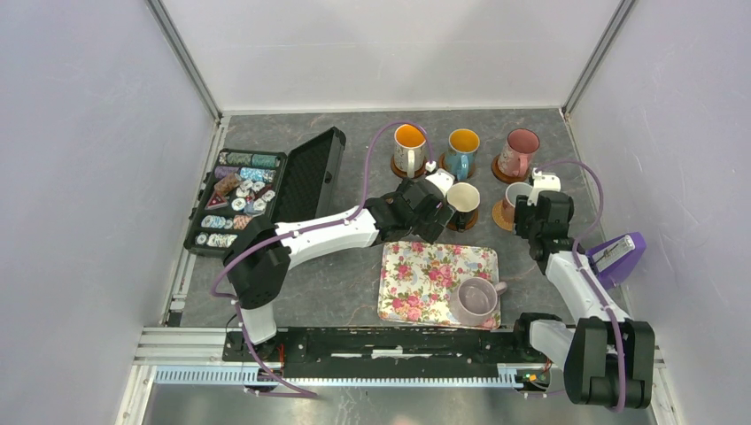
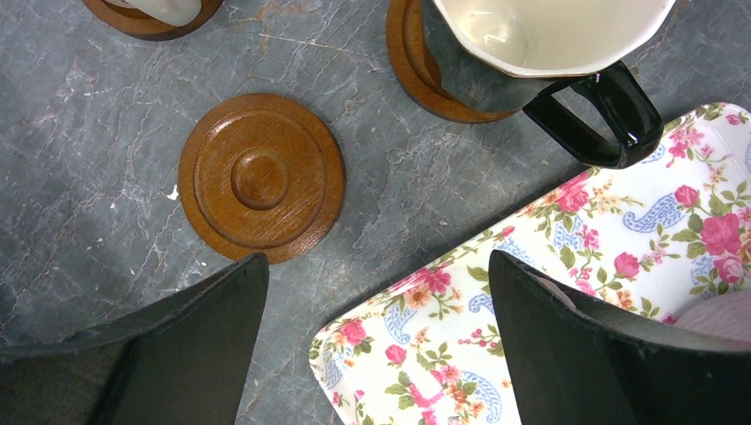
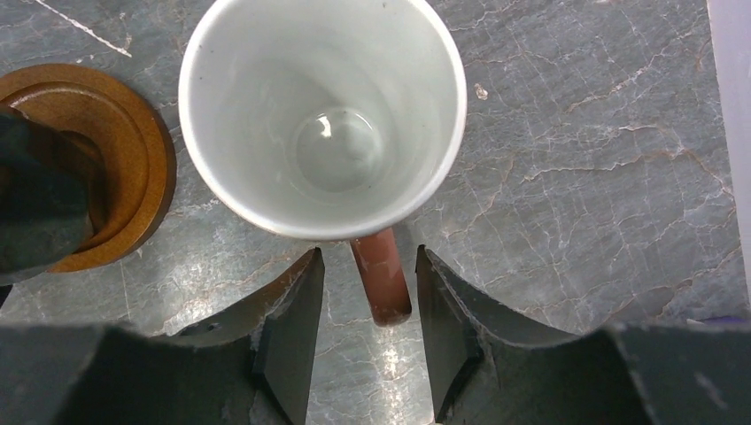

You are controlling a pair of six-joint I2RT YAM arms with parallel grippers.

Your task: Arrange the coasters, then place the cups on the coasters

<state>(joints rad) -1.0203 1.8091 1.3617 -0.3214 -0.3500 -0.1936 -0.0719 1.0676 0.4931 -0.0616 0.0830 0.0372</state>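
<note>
1. The step in hand looks like the end of a placement. The right gripper [image 3: 369,257] sits at the right of the table [image 1: 354,292], low over the white-pink mug [image 3: 323,115]. That mug stands upright on the tan coaster [image 1: 503,219], whose edge shows at the mug's near-left side.
2. The right gripper's jaws stand one on each side of the mug's handle [image 3: 383,283]. A sliver of table shows on both sides, so they are parted and not pinching it.
3. The left gripper [image 2: 376,266] is spread wide and holds nothing. It hovers mid-table above the gap between the bare coaster [image 2: 261,177] and the far-left corner of the tray [image 2: 567,230].
4. Five cups appear done. The white patterned mug [image 1: 409,149], blue mug [image 1: 461,152] and pink mug [image 1: 518,152] stand in a far row, each on a dark coaster. The black mug [image 1: 462,202] sits on its own coaster, just left of the white-pink one.
5. One cup is left. The lilac mug [image 1: 476,299] stands on the near-right part of the tray, well apart from the bare coaster, which lies just left of the black mug's coaster.
6. The next move probably calls for the right arm to draw back toward the near side without catching the handle. After that, one arm has to grasp the lilac mug and carry it across the tray to the bare coaster.
7. The black mug's handle juts toward the tray close to that path, so the carry needs clearance there.
</note>
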